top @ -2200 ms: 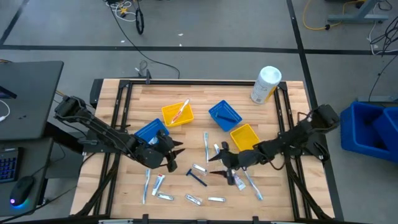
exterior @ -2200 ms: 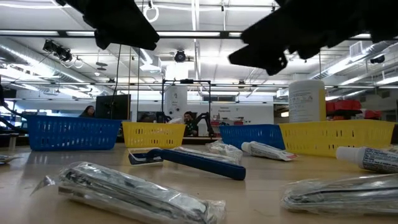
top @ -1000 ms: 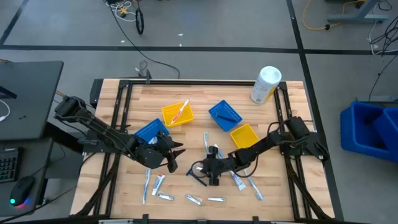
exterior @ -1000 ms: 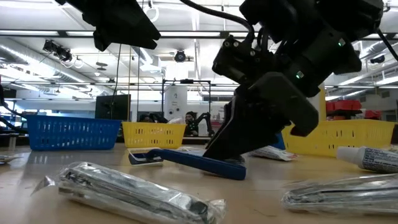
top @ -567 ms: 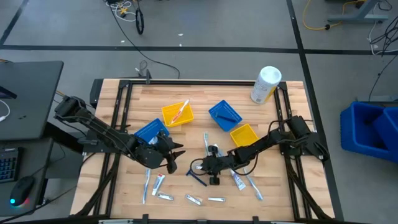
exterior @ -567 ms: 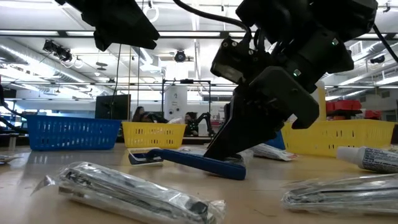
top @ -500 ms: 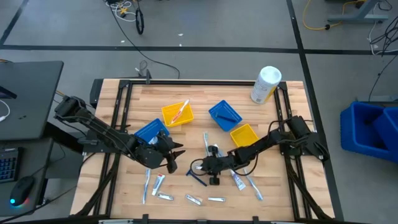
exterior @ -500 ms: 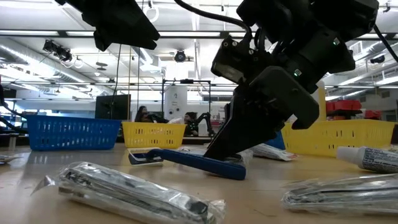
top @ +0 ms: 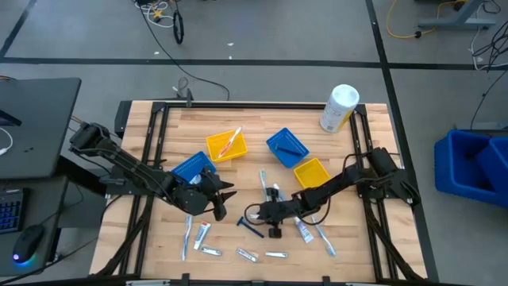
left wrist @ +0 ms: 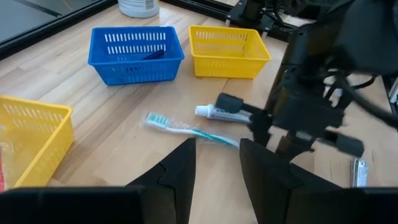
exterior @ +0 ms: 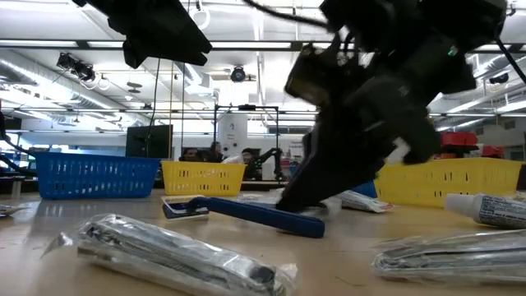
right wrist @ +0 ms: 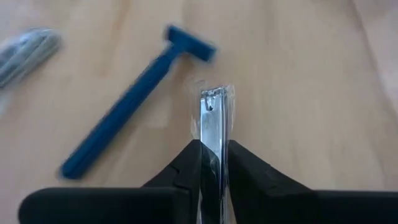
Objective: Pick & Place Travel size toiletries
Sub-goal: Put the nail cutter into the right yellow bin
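Travel size toiletries lie scattered on the near half of the wooden table: a dark blue razor [top: 252, 227] [right wrist: 134, 106], a toothbrush [top: 263, 184], small tubes [top: 202, 234] and wrapped items [exterior: 177, 247]. My right gripper [top: 258, 214] is low beside the razor, shut on a silver nail clipper in clear wrap [right wrist: 213, 121]. My left gripper [top: 224, 199] hovers open above the table's left half, near a blue bin [top: 193, 167], holding nothing. My right gripper pinches the wrapped clipper's near end [right wrist: 213, 149] between its two fingers [right wrist: 186, 165]. The fingers slant down from the table's right side and lie along the clipper, which sticks out ahead of them. Whether it is clear of the table I cannot tell.
A yellow bin [top: 226, 145] holding a red toothbrush, a blue bin [top: 286, 148] and another yellow bin [top: 312, 174] stand mid-table. A large white container [top: 340, 107] lies at the far right corner. More tubes and toothbrushes [top: 304, 230] lie near the front edge.
My right gripper has come down low beside the razor and shows blurred in the low view now. The blue razor has turned a little on the table, its head end sliding slightly.
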You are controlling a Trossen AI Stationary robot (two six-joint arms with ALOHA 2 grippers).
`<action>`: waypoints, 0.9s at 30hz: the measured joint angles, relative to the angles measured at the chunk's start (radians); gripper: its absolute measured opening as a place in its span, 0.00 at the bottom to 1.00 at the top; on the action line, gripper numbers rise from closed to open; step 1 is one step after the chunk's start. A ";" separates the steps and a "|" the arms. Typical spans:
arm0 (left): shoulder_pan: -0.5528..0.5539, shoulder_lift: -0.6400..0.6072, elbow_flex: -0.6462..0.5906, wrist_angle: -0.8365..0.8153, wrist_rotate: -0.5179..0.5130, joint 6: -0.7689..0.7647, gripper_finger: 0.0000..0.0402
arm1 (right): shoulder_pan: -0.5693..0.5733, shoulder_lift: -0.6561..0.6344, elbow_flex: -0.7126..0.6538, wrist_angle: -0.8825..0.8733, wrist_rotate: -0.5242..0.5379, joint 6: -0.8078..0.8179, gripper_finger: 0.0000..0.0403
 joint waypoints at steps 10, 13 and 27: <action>0.000 0.000 0.000 0.000 0.005 -0.001 0.33 | 0.013 -0.238 0.002 -0.283 0.146 0.019 0.15; 0.000 0.000 -0.001 -0.002 0.006 -0.005 0.33 | 0.024 -0.340 0.004 -0.461 0.235 0.100 0.15; 0.000 0.000 -0.001 0.003 -0.061 0.014 0.33 | 0.065 -0.608 -0.117 -1.174 0.467 0.832 0.15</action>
